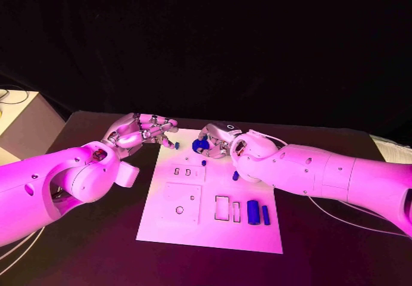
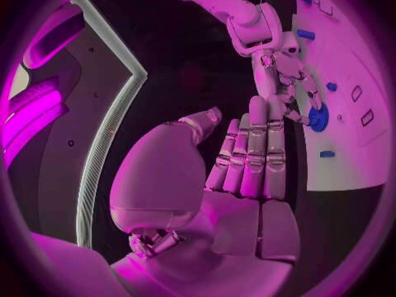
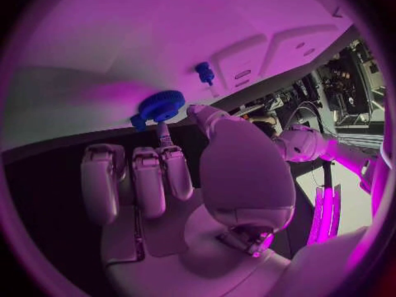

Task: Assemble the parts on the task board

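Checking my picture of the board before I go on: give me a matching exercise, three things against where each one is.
Things:
1. blue gear
2. long blue bar
3. left hand

Places:
A. beside the far left corner of the task board, holding nothing
B. at the board's far end, by the fingertips of the right hand
C. flat on the board's near right part

Pairs: 1-B, 2-C, 3-A

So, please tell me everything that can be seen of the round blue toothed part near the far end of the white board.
The round blue toothed part looks like a small gear of matte plastic: a disc with fine teeth around its rim and a raised hub in the middle. It lies flat on the white task board, near the far edge. The right hand is at it, with a fingertip at its rim; a firm grip cannot be confirmed. A smaller blue piece sits right beside it.
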You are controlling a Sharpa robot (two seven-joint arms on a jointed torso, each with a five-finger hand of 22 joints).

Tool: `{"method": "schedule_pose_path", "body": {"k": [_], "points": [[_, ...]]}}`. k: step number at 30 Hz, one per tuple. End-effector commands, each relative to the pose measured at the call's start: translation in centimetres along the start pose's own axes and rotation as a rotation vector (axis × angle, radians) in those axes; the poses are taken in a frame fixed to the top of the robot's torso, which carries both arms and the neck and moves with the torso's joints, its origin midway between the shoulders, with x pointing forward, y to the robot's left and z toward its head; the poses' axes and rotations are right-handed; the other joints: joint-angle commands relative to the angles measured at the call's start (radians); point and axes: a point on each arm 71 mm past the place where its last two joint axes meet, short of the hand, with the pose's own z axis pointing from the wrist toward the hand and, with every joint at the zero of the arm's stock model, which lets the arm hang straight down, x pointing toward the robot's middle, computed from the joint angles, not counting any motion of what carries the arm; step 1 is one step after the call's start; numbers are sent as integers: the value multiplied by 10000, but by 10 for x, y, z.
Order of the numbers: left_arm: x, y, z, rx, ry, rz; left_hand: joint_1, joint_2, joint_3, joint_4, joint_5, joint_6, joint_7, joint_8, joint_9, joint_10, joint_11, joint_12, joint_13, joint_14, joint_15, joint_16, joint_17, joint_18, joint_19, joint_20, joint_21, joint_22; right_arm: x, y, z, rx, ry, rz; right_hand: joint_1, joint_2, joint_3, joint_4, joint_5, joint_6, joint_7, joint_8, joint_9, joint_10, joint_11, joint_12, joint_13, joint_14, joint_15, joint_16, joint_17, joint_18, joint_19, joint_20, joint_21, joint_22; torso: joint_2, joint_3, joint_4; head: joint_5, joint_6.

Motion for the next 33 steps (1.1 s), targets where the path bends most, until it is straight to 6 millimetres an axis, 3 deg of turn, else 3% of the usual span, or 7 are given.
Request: {"method": "schedule_pose_path", "body": {"k": [1, 11, 19, 25, 29, 33], "points": [[2, -1, 1, 28, 194, -68, -121, -1, 10, 57, 18, -94, 2, -59, 12, -81, 21, -49, 13, -42, 3, 41, 15, 13, -63, -21, 39, 9, 2, 1, -1, -191, 301, 125, -89, 27, -32, 50, 52, 81, -34, 5, 19, 112, 35, 31, 1716, 1044, 68, 41, 2635, -126, 613, 99, -15, 1841, -8, 3, -3, 5, -1], [1, -1, 0, 18, 162, -56, -123, -1, 7, 61, 18, -106, 6, -67, 10, -94, 25, -51, 12, -56, 8, 40, 16, 13, -76, -17, 41, 10, -6, -4, -8, -249, -566, 276, -28, 76, 34, -20, 191, 122, -53, 11, 7, 130, 13, 47, 1731, 1044, 49, 41, 2635, -130, 622, 85, 1, 1857, -13, 19, -24, 0, 68], [-4, 0, -1, 5, 41, -7, -121, 0, 8, 61, 18, -110, 8, -69, 10, -99, 26, -52, 11, -61, 9, 39, 16, 13, -82, -16, 42, 11, -33, -13, -27, -689, -1977, 1505, 256, 15, 170, -322, 227, 122, -49, -22, -29, 115, 8, 34, 1714, 1044, 39, 41, 2635, -123, 613, 71, -28, 1838, -12, 51, -96, -21, 219], [-9, 0, -2, 10, -81, 24, -120, 0, 7, 61, 18, -114, 9, -71, 10, -103, 28, -52, 11, -67, 11, 39, 16, 13, -87, -14, 42, 12, -61, -45, -50, -345, -1810, 3065, 890, -145, 325, -1025, -504, 222, -29, -19, -69, 61, 25, -10, 1661, 1044, 52, 41, 2635, -84, 538, 79, -186, 1721, -14, 112, -214, -88, 342], [-9, 0, -3, 27, -69, 12, -115, -2, 8, 57, 19, -117, 9, -74, 9, -107, 28, -52, 11, -75, 12, 37, 16, 13, -94, -13, 43, 12, -71, -72, -66, -19, -1495, 3409, 1083, -206, 280, -1302, -1006, 287, -43, 7, -84, 60, 14, -13, 1656, 1044, 47, 41, 2635, -84, 537, 75, -190, 1727, -14, 142, -279, -117, 379], [-8, 0, -2, 44, -32, -6, -109, -5, 8, 53, 19, -120, 8, -75, 9, -110, 28, -51, 11, -81, 13, 35, 15, 14, -99, -12, 44, 13, -76, -98, -80, 281, -1178, 3429, 1191, -279, 221, -1453, -1187, 317, -54, 21, -90, 52, 7, -20, 1647, 1044, 41, 41, 2635, -90, 546, 73, -171, 1747, 4, 180, -303, -171, 380]]}}
